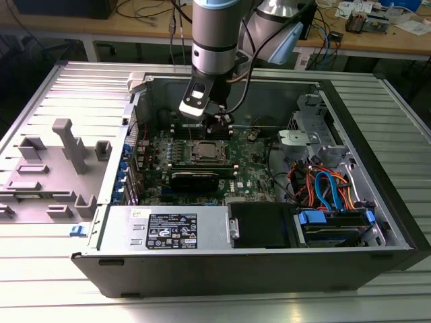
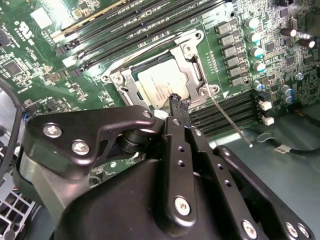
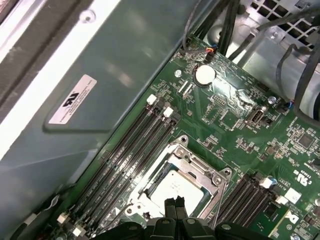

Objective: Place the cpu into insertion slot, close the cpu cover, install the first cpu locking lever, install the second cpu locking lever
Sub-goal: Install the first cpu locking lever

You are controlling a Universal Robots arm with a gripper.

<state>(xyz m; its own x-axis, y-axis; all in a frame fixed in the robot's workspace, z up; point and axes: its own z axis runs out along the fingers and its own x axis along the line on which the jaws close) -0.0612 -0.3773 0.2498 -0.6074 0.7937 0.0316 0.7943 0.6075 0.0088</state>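
I see the claw [image 1: 219, 126] low inside the open computer case [image 1: 202, 276]. Its two fingers are pressed together with nothing between them.

In the exterior view, the insertion slot [image 1: 193, 153] lies just on the near side of the claw tips, a little toward the exterior view's left. The cpu [image 2: 161, 84] sits flat in that slot, a pale silver-grey square with a dull sheen. The cpu cover [image 3: 197, 167], a thin bright metal frame, lies down around the chip, whose top shows through the window.

In the second wrist view, a thin silver locking lever [image 2: 230, 121] leaves the slot's corner right beside the claw tips. Its long axis runs out across the black memory slots [image 2: 242, 106]. I judge it unlatched. Green circuit board [image 3: 225, 110] surrounds the slot.
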